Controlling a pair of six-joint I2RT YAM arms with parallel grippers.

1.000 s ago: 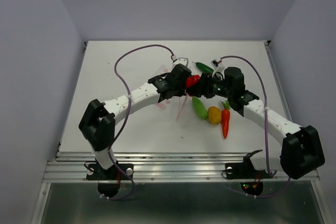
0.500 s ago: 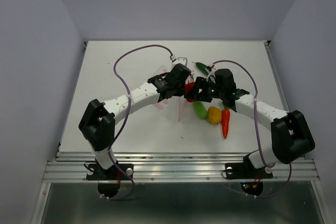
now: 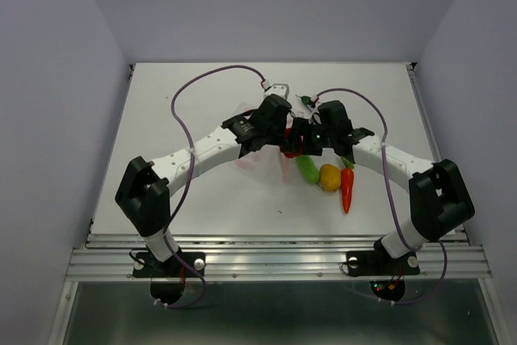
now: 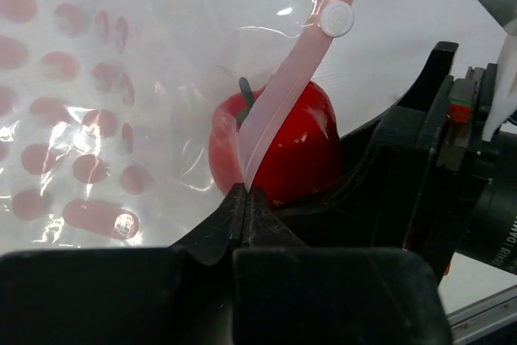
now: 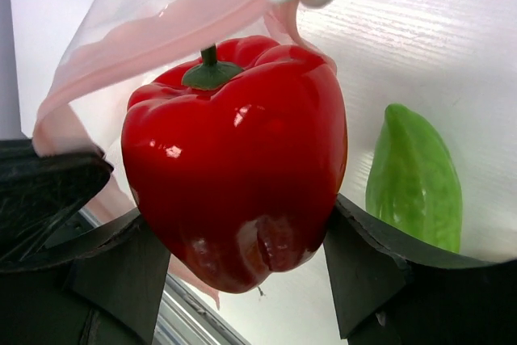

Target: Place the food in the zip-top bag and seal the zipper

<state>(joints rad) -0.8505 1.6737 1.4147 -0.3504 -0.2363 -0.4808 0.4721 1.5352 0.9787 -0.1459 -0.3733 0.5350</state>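
Since a second before, my right gripper had swung inward to the bag. The left gripper was clamped on the pale pink zipper, holding up the clear, pink-spotted bag. The right gripper held the glossy red pepper at the strip. Right of it, the pod, yellow piece and carrot lay on the table.

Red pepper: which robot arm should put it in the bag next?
The right arm. Its right pincer is shut on the red bell pepper, right at the zip-top bag's mouth. The left pincer is busy pinching the pink zipper strip, holding that edge.
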